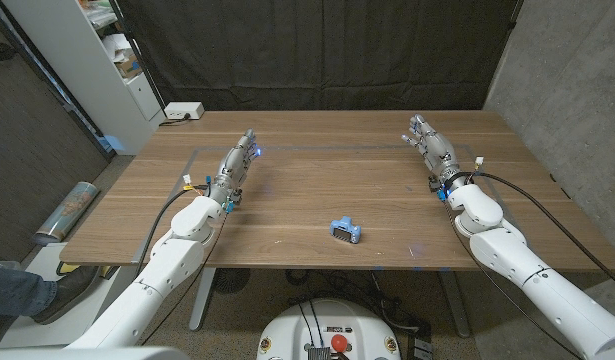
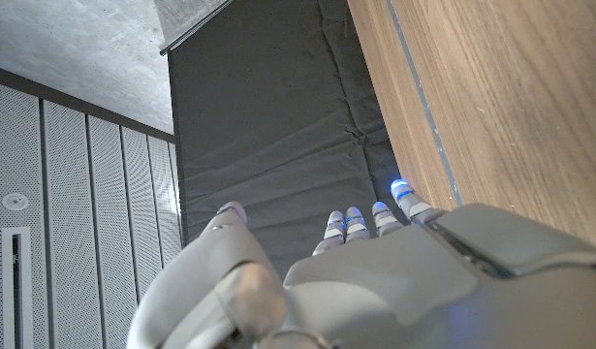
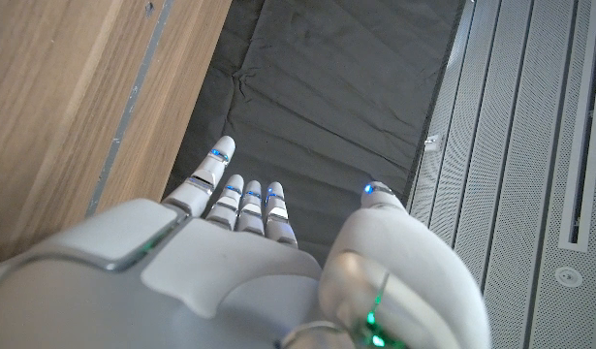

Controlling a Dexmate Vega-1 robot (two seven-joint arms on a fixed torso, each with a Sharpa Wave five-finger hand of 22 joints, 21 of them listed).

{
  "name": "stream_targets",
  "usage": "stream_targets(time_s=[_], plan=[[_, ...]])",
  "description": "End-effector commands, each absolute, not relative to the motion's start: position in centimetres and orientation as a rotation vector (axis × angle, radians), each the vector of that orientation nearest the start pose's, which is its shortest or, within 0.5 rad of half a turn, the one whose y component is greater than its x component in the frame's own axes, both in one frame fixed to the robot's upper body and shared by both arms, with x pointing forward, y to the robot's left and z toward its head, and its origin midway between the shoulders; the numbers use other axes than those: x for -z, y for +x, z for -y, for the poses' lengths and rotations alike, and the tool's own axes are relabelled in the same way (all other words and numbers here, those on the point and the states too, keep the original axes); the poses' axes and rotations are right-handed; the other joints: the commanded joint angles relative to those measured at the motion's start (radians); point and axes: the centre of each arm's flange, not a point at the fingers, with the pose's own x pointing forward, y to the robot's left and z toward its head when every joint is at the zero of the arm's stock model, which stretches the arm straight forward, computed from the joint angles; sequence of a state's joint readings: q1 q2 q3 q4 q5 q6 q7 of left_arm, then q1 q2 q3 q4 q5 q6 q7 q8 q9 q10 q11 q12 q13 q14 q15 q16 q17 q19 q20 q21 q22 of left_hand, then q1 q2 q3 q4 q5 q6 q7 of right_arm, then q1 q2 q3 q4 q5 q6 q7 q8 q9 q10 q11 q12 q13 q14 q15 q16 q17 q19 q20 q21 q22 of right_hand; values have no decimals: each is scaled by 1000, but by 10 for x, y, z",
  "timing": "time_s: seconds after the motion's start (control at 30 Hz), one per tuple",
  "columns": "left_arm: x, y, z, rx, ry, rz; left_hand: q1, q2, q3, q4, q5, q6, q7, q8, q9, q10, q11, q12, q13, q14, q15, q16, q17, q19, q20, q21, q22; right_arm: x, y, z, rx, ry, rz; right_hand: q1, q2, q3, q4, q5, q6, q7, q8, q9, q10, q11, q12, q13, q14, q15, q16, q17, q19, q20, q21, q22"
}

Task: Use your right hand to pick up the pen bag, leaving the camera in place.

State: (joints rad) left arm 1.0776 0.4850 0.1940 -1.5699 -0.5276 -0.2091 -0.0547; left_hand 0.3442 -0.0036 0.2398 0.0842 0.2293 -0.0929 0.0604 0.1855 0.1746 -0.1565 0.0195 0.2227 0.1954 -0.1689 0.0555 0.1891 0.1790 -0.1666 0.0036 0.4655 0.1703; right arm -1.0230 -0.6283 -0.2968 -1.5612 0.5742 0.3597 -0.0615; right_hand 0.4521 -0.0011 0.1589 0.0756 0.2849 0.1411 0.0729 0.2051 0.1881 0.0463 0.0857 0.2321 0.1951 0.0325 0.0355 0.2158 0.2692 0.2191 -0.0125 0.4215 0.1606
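A small blue and grey camera (image 1: 345,231) sits alone near the middle of the wooden table (image 1: 327,190), close to the front edge. My left hand (image 1: 235,165) stands on the table's left side, fingers stretched out and apart, holding nothing. My right hand (image 1: 429,143) stands at the far right with its fingers straight, also holding nothing. The camera lies well in front of both hands, roughly midway between them. In the left wrist view my left hand (image 2: 375,281) reaches along the table (image 2: 491,97); in the right wrist view my right hand (image 3: 230,262) reaches along the table (image 3: 65,97).
A white box (image 1: 183,111) with a cable sits at the table's far left corner. A white shelf unit (image 1: 117,60) stands beyond it, and a black curtain (image 1: 317,50) hangs behind the table. A concrete wall (image 1: 567,90) rises on the right.
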Motion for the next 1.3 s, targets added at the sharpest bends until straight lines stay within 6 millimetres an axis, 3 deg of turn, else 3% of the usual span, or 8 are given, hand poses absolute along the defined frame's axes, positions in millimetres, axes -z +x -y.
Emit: stream_targets(time_s=[0.03,1.3], plan=[[50,593,-288,231,11,614,5,4,2,-7,2,6,-4,5,5,1,-6,-2,1,-15,-1,3,4,-99,5,-9,1,17,579,305,-154,-95,744,10,1,2,-5,6,1,-5,-4,3,3,0,0,2,1,3,6,0,9,2,-3,5],[47,597,-286,254,36,606,4,6,-3,-12,0,16,-6,7,5,8,-9,-3,-1,-9,-5,4,3,-95,10,-29,1,6,564,312,-55,-247,799,24,4,5,-18,11,10,-13,-2,3,22,-9,-4,1,17,-7,8,-11,18,2,-23,6]])
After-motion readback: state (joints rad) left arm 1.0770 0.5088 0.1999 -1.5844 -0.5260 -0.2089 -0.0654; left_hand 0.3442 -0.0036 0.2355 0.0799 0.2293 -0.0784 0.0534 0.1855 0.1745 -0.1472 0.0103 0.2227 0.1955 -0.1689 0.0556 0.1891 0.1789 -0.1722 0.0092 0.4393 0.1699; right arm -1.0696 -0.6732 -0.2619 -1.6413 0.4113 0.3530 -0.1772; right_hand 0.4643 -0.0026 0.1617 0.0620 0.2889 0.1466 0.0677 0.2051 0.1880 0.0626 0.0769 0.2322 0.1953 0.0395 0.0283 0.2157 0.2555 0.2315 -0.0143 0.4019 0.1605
